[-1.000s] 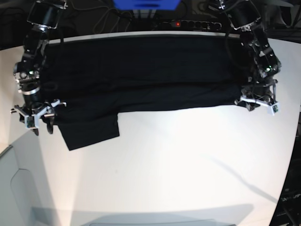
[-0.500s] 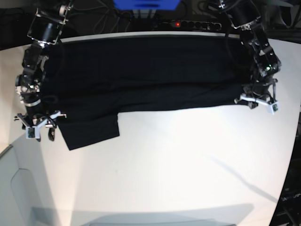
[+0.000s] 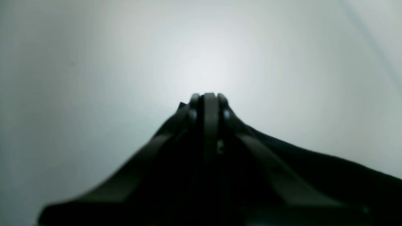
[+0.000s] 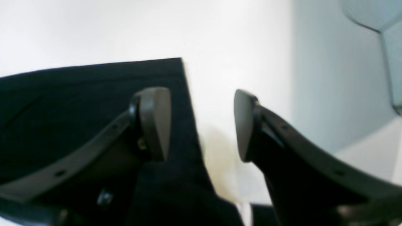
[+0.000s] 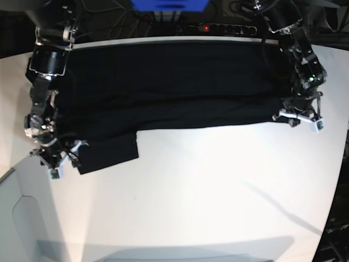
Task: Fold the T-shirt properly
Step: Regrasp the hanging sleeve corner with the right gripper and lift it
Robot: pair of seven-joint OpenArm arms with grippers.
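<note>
The black T-shirt (image 5: 163, 82) lies folded in a wide band across the far half of the white table (image 5: 207, 191), with one sleeve (image 5: 106, 153) sticking out toward the front at the left. My left gripper (image 5: 299, 117) sits at the band's front right corner. In the left wrist view it (image 3: 209, 100) is shut on the T-shirt (image 3: 329, 175), pinching the black cloth. My right gripper (image 5: 57, 161) is at the sleeve's front left corner. It (image 4: 201, 124) stands open, one finger (image 4: 154, 122) over the T-shirt (image 4: 78, 88), the other over bare table.
A power strip (image 5: 226, 27) with a red light and a blue object (image 5: 169, 5) lie behind the table's far edge. A grey panel (image 5: 22, 218) sits off the table's front left corner. The table edge runs close to my left gripper on the right.
My right arm has slid toward the front along the sleeve's left edge, down to its corner. My left gripper has shut on the shirt's right corner and stayed in place.
</note>
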